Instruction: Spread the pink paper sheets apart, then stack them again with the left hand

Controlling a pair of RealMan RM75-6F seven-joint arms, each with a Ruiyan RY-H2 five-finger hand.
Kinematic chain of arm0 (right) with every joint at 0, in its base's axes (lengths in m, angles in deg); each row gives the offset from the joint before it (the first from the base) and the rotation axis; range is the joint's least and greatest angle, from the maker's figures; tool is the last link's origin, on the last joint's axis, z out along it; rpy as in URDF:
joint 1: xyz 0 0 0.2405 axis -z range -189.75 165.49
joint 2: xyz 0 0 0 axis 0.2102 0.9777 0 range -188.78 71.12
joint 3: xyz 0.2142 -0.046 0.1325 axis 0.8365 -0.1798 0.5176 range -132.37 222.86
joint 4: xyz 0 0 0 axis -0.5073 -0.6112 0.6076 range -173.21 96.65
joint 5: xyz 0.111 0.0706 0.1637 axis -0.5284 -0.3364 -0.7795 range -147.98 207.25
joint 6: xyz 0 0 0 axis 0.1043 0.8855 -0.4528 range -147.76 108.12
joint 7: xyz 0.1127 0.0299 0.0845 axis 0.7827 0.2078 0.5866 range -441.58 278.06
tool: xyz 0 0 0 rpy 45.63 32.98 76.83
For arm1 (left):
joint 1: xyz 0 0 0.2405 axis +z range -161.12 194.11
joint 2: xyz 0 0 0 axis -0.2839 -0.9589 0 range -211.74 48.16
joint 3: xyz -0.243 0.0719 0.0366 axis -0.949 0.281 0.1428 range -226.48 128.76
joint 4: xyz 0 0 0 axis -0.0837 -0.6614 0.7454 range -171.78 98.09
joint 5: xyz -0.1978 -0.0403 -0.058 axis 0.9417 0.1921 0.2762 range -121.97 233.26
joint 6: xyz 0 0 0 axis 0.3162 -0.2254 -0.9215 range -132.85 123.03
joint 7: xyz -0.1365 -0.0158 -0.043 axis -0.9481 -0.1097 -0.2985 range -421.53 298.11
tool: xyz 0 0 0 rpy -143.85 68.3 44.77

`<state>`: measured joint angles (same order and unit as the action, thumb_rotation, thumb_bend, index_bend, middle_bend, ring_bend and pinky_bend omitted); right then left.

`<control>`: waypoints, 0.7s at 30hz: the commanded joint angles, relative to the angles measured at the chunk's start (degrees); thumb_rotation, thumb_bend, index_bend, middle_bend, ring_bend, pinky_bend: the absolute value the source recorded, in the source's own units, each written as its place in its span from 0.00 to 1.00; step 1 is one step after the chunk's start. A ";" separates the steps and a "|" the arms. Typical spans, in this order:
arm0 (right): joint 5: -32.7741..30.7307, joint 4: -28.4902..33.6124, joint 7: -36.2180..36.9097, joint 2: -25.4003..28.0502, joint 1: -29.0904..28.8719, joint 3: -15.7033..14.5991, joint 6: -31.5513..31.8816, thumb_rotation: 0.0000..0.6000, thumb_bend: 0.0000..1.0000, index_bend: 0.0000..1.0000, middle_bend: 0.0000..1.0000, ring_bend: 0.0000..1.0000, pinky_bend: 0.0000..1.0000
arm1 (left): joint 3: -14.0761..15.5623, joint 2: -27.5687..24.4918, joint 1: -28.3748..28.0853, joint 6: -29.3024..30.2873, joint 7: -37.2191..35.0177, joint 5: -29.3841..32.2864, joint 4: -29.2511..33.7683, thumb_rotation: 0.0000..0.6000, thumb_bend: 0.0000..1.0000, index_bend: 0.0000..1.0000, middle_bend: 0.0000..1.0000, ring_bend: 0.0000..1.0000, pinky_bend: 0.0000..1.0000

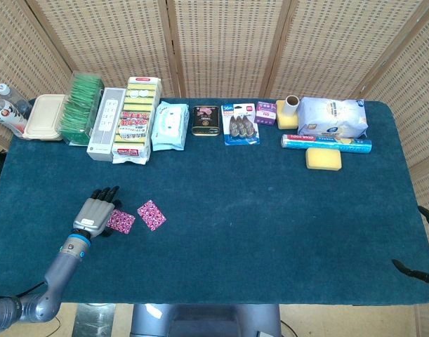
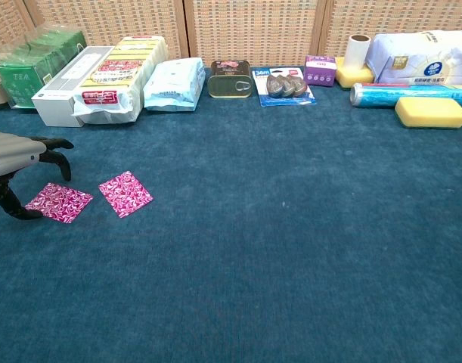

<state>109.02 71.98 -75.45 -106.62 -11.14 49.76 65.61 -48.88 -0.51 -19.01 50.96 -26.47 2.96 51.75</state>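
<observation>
Two pink patterned paper sheets lie flat and apart on the blue table cloth at the front left. The left sheet [image 1: 120,222] [image 2: 59,203] sits just beside my left hand [image 1: 95,210] [image 2: 19,162]. That hand arches over the sheet's left part, its fingers [image 2: 58,157] curved above the paper and its thumb tip down by the sheet's left corner; it holds nothing. The right sheet [image 1: 151,215] [image 2: 125,193] lies a short gap further right, untouched. My right hand [image 1: 423,272] shows only at the head view's far right edge, off the table, fingers spread and empty.
A row of goods lines the table's back edge: green tea box [image 2: 34,66], white box [image 2: 68,94], sponge pack [image 2: 117,72], wipes [image 2: 174,83], tin [image 2: 231,79], blue roll [image 2: 408,93], yellow sponge [image 2: 431,111].
</observation>
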 commanded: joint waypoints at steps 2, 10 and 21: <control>0.04 -0.04 0.14 0.09 0.03 0.03 0.08 1.00 0.00 0.07 0.00 0.00 0.00 | -0.13 -0.29 -0.04 0.04 -0.34 -0.13 0.41 1.00 0.22 0.23 0.00 0.00 0.08; -0.02 0.21 0.24 0.28 0.01 0.06 0.01 1.00 0.00 0.07 0.00 0.00 0.00 | -1.34 -2.87 -0.07 0.40 -7.42 -8.27 3.74 1.00 0.22 0.18 0.00 0.00 0.08; -0.11 0.09 0.21 0.23 0.06 0.02 0.01 1.00 0.00 0.07 0.00 0.00 0.00 | -0.51 1.35 -3.17 -2.45 -10.09 -18.99 -2.72 1.00 0.22 0.18 0.00 0.00 0.08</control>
<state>108.91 72.07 -75.24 -106.40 -11.09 49.78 65.61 -49.44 -0.05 -21.54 49.18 -36.19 -15.23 50.05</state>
